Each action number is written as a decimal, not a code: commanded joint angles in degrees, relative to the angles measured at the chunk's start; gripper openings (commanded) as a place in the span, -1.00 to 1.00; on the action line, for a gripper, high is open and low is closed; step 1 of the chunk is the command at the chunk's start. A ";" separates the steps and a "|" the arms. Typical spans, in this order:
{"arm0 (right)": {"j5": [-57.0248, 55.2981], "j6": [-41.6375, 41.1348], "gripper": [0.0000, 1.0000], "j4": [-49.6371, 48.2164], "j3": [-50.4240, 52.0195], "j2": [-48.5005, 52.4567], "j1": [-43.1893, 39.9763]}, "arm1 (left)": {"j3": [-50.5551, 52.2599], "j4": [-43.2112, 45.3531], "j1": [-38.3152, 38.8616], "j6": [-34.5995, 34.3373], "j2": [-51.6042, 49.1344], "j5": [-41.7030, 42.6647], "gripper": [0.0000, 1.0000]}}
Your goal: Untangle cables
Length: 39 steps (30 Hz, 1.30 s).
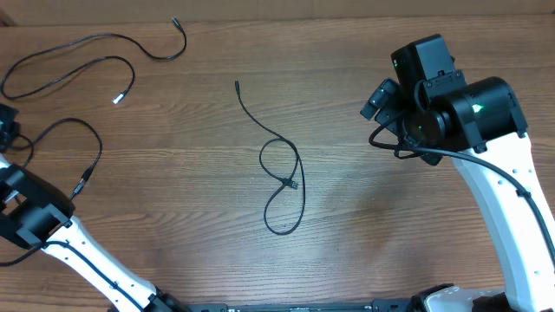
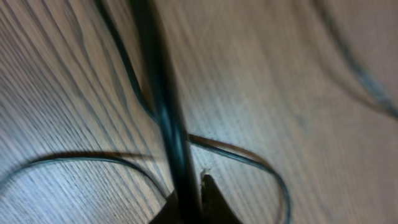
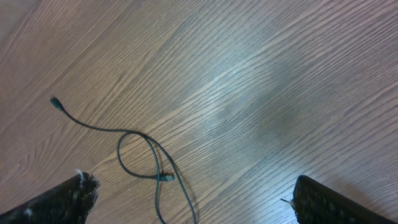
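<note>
Three thin black cables lie apart on the wooden table. One with a silvery white tip [image 1: 119, 99] curves across the far left. A second cable [image 1: 91, 143] loops by the left edge. My left gripper [image 1: 7, 130] is at that edge, partly out of view; in the left wrist view its jaws [image 2: 186, 202] are shut on a blurred black cable [image 2: 163, 106]. A third cable [image 1: 284, 182] lies in a crossed loop at mid-table and also shows in the right wrist view [image 3: 152, 165]. My right gripper [image 1: 381, 100] hovers right of it, open [image 3: 199, 205] and empty.
The table [image 1: 364, 225] is brown wood grain. The right arm's thick black cord [image 1: 408, 154] hangs by its wrist. The white arm links [image 1: 512, 208] run along the right and lower-left sides.
</note>
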<state>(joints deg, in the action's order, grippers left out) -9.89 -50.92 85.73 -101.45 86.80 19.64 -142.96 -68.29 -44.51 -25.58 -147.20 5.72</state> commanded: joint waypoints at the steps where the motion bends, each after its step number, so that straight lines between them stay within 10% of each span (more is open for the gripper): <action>1: -1.01 0.42 1.00 -0.13 0.24 0.00 0.24 | 3.08 -0.48 0.26 -0.74 0.31 -1.51 -0.73; 7: -1.01 0.42 1.00 -0.13 0.24 0.00 0.24 | -6.23 -7.74 -0.20 -0.13 1.40 4.87 -0.29; 10: -1.01 0.42 1.00 -0.13 0.24 0.00 0.24 | -15.32 -14.73 -0.11 -0.15 2.54 4.22 1.00; 15: -1.01 0.42 1.00 -0.13 0.24 0.00 0.24 | -20.87 -28.48 -0.09 -0.13 2.91 -0.98 1.00; 19: -1.01 0.42 1.00 -0.13 0.24 0.00 0.24 | -12.63 -28.55 0.63 9.35 2.99 1.62 1.00; 26: -1.01 0.42 1.00 -0.13 0.24 0.00 0.24 | -2.93 -28.55 -2.03 4.98 7.74 -2.97 0.99; 39: -1.01 0.42 1.00 -0.13 0.24 0.00 0.24 | 13.27 -28.55 -1.07 2.56 36.15 -0.52 0.99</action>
<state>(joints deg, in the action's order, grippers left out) -9.91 -50.92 85.69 -101.45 86.83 19.64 -137.95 -96.27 -47.57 -19.75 -116.25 8.16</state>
